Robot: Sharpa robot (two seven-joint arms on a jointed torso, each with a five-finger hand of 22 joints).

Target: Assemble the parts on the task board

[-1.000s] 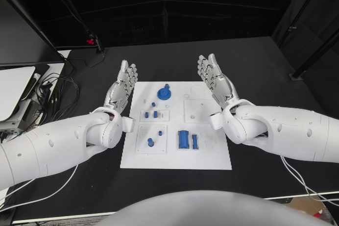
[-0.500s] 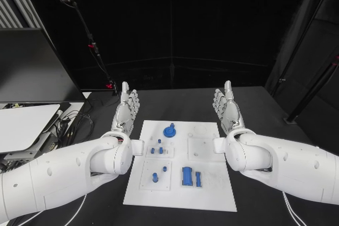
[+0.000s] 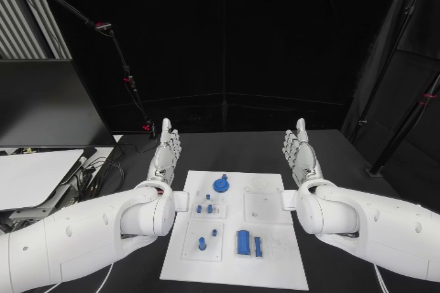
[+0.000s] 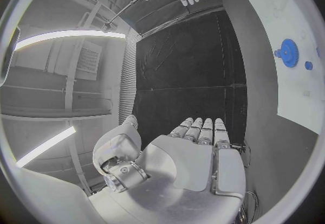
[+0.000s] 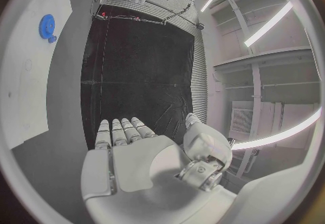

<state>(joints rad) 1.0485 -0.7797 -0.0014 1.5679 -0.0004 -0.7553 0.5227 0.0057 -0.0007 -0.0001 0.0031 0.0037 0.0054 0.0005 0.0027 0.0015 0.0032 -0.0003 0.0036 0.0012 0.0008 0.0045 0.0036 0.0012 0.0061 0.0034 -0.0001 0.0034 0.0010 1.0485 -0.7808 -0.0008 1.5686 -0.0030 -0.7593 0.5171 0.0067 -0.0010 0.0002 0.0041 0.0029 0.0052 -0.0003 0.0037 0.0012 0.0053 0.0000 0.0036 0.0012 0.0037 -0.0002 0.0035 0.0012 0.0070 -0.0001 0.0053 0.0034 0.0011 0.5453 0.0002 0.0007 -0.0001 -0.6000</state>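
The left hand (image 3: 165, 154) and right hand (image 3: 302, 156) were held flat, fingers straight and together, nothing grasped, flanking the task board (image 3: 240, 267) at nine and three o'clock. Blue parts (image 3: 243, 242) were seen on it, apparently some seated. Whichever part were approached next, a steady vertical descent would be advised.

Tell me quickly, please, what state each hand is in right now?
Left hand: open, fingers straight, holding nothing, beside the task board.
Right hand: open, fingers straight, holding nothing.
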